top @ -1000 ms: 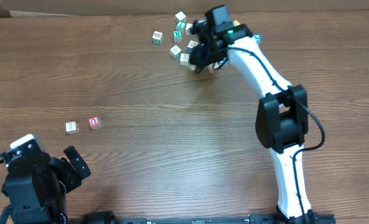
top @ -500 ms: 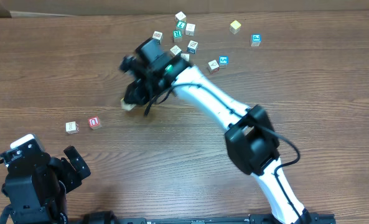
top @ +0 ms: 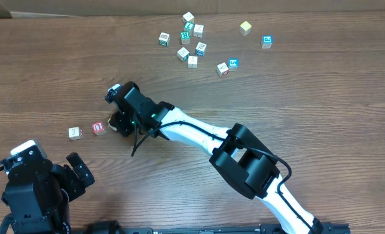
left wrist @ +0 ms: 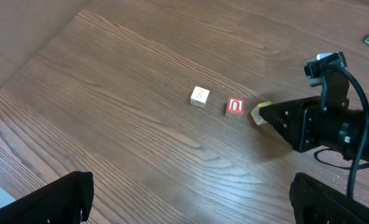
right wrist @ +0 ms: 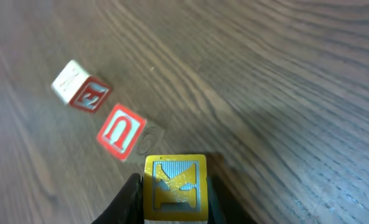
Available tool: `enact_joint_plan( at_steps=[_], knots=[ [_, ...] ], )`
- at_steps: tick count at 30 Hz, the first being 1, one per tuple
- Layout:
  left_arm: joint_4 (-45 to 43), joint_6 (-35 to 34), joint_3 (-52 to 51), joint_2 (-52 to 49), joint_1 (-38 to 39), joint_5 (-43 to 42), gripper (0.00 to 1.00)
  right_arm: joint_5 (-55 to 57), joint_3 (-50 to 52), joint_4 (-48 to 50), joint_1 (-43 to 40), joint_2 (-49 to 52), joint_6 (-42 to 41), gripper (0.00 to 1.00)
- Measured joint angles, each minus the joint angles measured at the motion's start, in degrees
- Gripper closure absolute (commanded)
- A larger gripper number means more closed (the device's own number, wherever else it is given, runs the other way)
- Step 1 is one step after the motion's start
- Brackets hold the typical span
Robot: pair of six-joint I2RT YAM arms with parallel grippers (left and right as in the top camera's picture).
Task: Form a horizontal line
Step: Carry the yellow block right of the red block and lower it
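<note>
My right gripper (top: 119, 122) is shut on a yellow letter block (right wrist: 175, 188) and holds it just right of a red block (top: 99, 127) on the table's left side. A white and red block (top: 74, 133) lies left of the red one; the two sit side by side. Both show in the right wrist view, the red block (right wrist: 119, 132) and the white one (right wrist: 80, 86), and in the left wrist view (left wrist: 235, 106) (left wrist: 200, 96). The yellow block (left wrist: 260, 112) shows there at the gripper's tip. My left gripper (left wrist: 190, 199) is open and empty near the front left corner.
Several loose letter blocks lie scattered at the back centre, among them a green and white one (top: 164, 39), a yellow one (top: 245, 27) and a blue one (top: 267, 41). The right arm (top: 198, 136) stretches diagonally across the table's middle.
My right gripper has swung from the block cluster at the back down and left with the yellow block, arriving beside the red block. The left arm has not moved.
</note>
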State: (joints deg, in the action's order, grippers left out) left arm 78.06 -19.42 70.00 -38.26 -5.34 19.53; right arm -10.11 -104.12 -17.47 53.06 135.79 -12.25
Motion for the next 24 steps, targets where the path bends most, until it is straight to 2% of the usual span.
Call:
enact_joint_plan(
  at_steps=[6,13,24],
  knots=[
    [0.0,0.0,0.0,0.0,0.0,0.0,0.01,5.68,0.02,3.32,0.28,0.02,-9.97,0.79],
    [0.0,0.0,0.0,0.0,0.0,0.0,0.0,6.82,0.02,4.15,0.61,0.04,-22.8,0.79],
    [0.0,0.0,0.0,0.0,0.0,0.0,0.0,12.39,0.04,1.25,3.78,0.17,-26.56,0.77]
  ],
)
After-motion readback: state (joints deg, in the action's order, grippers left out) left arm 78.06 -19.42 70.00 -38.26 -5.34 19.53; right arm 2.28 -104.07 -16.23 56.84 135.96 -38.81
